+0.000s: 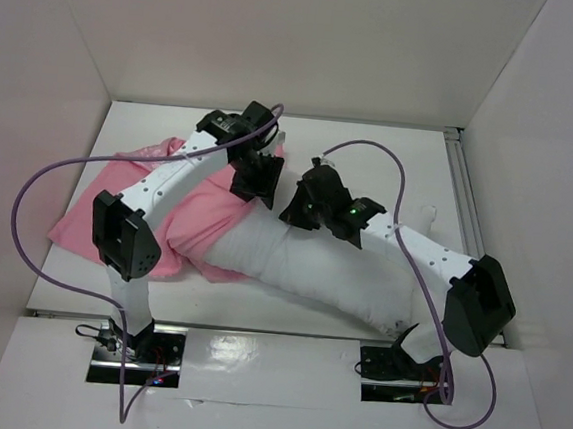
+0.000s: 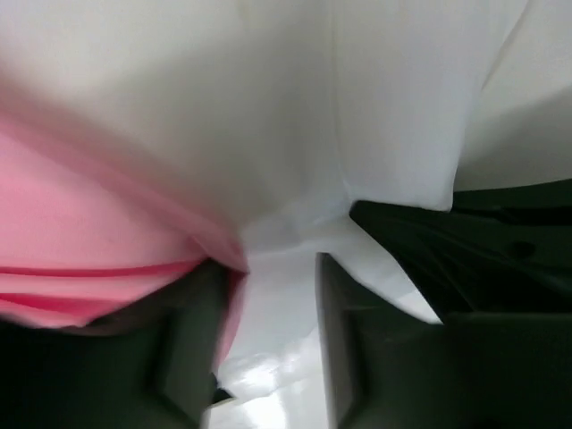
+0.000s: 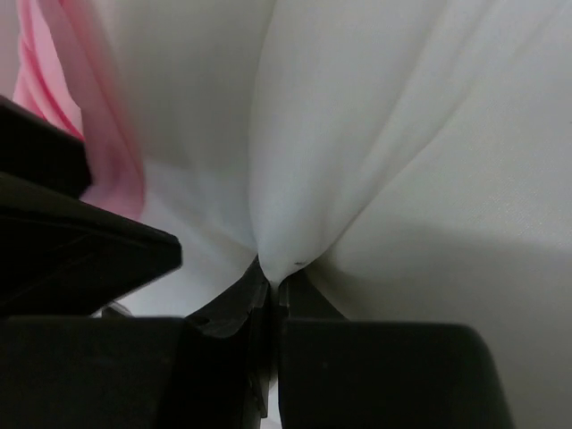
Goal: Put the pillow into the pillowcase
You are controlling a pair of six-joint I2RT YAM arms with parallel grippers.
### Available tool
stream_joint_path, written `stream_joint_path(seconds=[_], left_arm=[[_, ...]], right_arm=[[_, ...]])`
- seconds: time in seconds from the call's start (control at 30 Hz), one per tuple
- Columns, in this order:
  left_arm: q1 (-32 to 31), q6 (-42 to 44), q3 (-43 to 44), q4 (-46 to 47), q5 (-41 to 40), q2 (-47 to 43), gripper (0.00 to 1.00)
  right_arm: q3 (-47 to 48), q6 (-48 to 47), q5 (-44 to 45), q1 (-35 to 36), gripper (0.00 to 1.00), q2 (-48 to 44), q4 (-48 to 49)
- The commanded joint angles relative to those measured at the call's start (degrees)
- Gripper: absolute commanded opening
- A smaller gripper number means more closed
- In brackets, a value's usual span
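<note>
The white pillow [image 1: 307,265] lies slantwise from the table's middle to the near right, its far end against the pink pillowcase [image 1: 211,220] spread at the left. My right gripper [image 1: 299,210] is shut on a pinched fold of the pillow [image 3: 402,134] near that far end; the fold runs into the closed jaws of the right gripper [image 3: 273,282]. My left gripper [image 1: 259,184] hovers just left of it, over the pillowcase mouth. In the left wrist view the left gripper [image 2: 271,268] is open, a pink pillowcase [image 2: 80,223] hem hanging by the left finger, the pillow [image 2: 286,134] above.
White walls enclose the table on three sides. A metal rail [image 1: 464,190] runs along the right edge. Purple cables [image 1: 39,178] loop over both arms. The right gripper's black body [image 2: 465,241] sits close beside the left fingers. Pink cloth [image 3: 112,161] shows left of the right jaws.
</note>
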Motion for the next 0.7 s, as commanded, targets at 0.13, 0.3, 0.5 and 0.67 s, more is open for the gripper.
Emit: stream_joint_path(seconds=[0.13,0.3,0.5,0.67], left_arm=[[0.6,0.9,14.9,-1.8,-8.7,0.2,0.82],[3.8,-3.2,19.9,-1.8,-15.6,3.8,0.67],[7.0,-9.4,19.4,1.1,-25.0,7.9,0.72],[7.1,-10.2,20.9,0.5,-32.5,13.7,0.74]], right_arm=[[-0.6,-1.5,3.1,6.7,0.00,0.9,-2.1],[0.0,-2.0,6.6,8.6,0.00,0.9,-3.6],[0.0,-2.0,7.8,9.8,0.00,0.9,-4.7],[0.5,-2.0,8.3,10.3,0.00,0.9,-4.7]])
